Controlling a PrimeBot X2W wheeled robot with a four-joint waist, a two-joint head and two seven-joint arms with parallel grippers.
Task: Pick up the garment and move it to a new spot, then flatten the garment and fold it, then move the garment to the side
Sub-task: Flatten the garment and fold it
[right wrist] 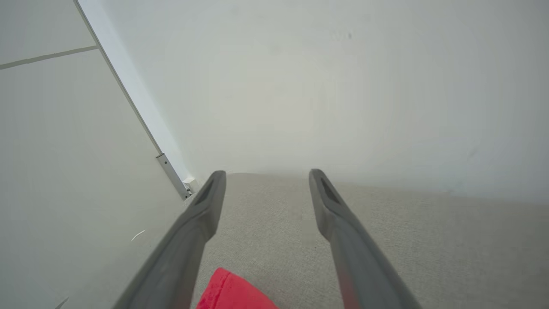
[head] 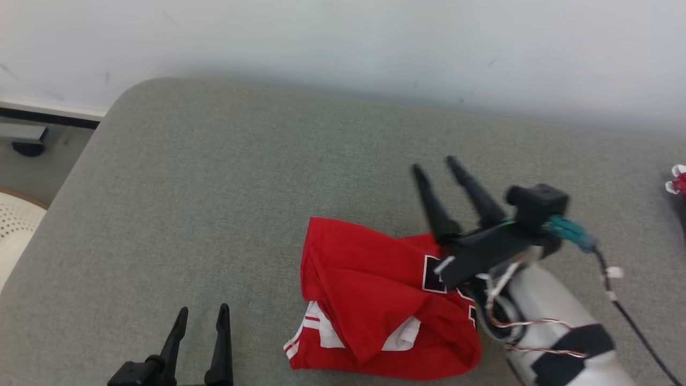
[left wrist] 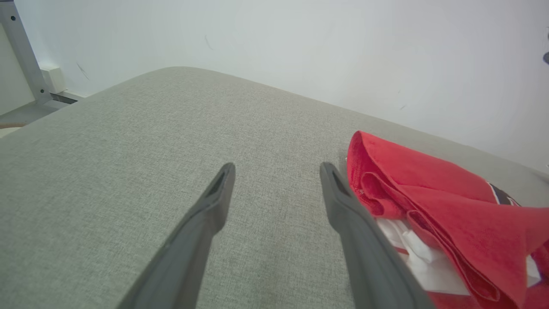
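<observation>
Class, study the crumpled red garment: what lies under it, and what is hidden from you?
The red garment rests on the grey cushion. White fabric peeks from between its folds. The cushion directly beneath is covered, and the right claw hides part of its right edge.

No readable text anywhere, tbh.
- Closest thing: black print (head: 432, 274) with white outline on red garment (head: 375, 300), right part.
- Might be piece of number or letter, can't say which. Right gripper (head: 434, 164) body covers most of it, and folds hide the rest.
- Left wrist view catches sliver of same print, black-and-white edge, unreadable there too.
- Small white tag (head: 615, 272) right of that gripper: too small to make out lettering.
</observation>
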